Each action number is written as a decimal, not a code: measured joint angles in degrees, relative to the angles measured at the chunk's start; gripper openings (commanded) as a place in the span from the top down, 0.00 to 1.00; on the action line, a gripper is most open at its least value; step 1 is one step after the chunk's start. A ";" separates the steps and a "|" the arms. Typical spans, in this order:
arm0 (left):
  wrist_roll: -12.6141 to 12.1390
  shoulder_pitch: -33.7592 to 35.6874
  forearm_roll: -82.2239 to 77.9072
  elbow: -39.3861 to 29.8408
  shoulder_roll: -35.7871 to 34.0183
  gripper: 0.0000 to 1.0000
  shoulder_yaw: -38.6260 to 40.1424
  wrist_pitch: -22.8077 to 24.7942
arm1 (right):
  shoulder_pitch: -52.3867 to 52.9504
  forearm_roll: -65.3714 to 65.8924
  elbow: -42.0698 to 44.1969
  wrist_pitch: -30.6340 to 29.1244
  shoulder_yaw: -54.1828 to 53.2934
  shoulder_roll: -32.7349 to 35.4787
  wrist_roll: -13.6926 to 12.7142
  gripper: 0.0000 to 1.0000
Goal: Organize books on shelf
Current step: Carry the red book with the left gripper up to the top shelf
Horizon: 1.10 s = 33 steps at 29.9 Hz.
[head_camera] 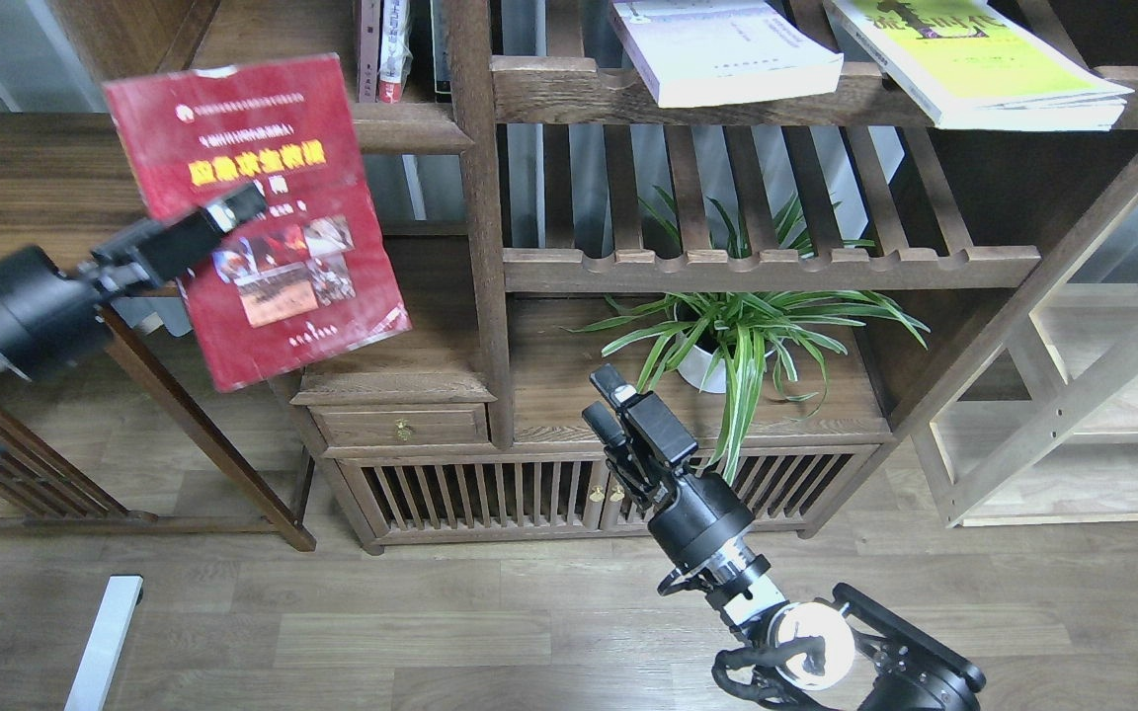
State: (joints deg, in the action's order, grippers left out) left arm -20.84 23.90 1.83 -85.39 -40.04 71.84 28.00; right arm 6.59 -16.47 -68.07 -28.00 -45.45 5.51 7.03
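Bright, even daylight, falling from above. Shadows are soft under the boards. The red book (258, 217) and left arm (26, 311) are motion-blurred; everything else is sharp. Straight lines bow at the edges.
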 measured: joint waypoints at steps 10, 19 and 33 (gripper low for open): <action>-0.31 0.73 -7.59 -0.44 0.58 1.00 8.55 0.00 | 0.22 3.16 2.27 0.00 0.19 -0.14 -0.07 0.16; -0.25 3.36 -9.86 0.55 0.78 1.00 9.81 0.00 | 0.28 4.05 3.10 0.00 0.26 -0.85 -0.08 0.16; -0.11 11.68 -15.02 0.44 3.53 1.00 9.53 -6.80 | 1.50 4.25 3.55 0.00 0.87 -1.13 -0.08 0.16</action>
State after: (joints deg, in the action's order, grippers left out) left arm -20.95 35.58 -13.18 -84.96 -36.51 81.37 21.20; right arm 8.09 -12.21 -64.52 -28.00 -44.58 4.39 6.95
